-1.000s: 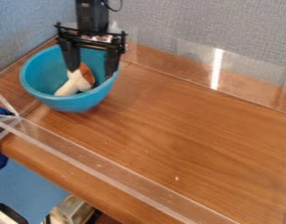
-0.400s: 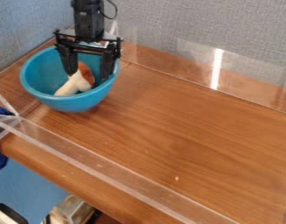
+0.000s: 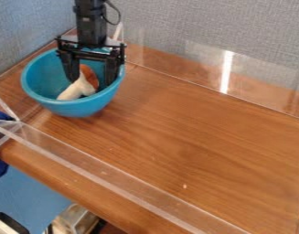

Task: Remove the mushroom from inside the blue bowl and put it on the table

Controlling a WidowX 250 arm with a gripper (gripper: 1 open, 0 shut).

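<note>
Orange cap up and to the right, the mushroom point(image 3: 79, 88) slants inside the blue bowl point(image 3: 51, 99), its cream stem pointing lower left; the fingers point(image 3: 91, 73) are apart.

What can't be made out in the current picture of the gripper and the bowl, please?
- Mushroom: in the camera view, the gripper hides part of its cap.
- Contact: too small and dark to tell whether the fingers touch the mushroom.
- Bowl floor: mostly hidden by the near wall and the mushroom.
- Robot arm: cut off by the top edge.
- Blue item at left: cut off by the left edge, so unidentifiable.
</note>
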